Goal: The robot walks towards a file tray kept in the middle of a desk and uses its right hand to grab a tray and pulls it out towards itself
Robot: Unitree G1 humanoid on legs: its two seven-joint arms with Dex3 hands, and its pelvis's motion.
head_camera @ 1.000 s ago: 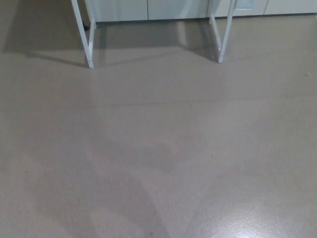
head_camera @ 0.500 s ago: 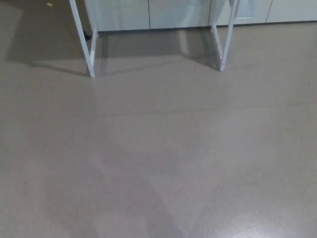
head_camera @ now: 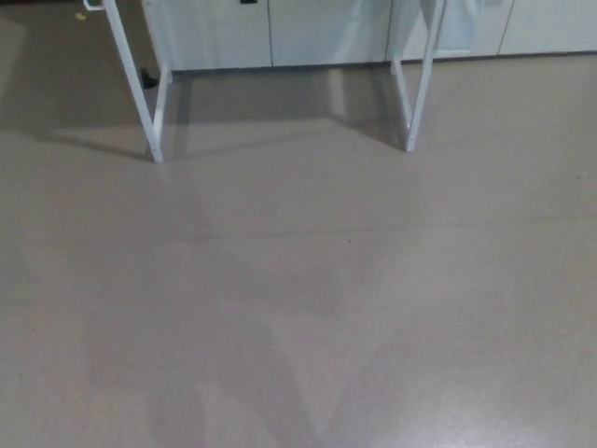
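Neither the file tray nor the desk top is visible in the head view. Only the desk's white legs show at the top: the left leg frame (head_camera: 140, 93) and the right leg frame (head_camera: 417, 84). Neither of my hands, nor any part of my arms, is in the picture.
Grey-brown floor (head_camera: 308, 299) fills most of the view, with soft shadows and a glare patch at the bottom right. White cabinet fronts (head_camera: 270, 33) run along the wall behind the desk legs. A small dark object (head_camera: 147, 79) lies by the left leg.
The whole picture has shifted: the desk legs now sit lower and further left in the frame, so the camera has moved. More of the cabinets shows.
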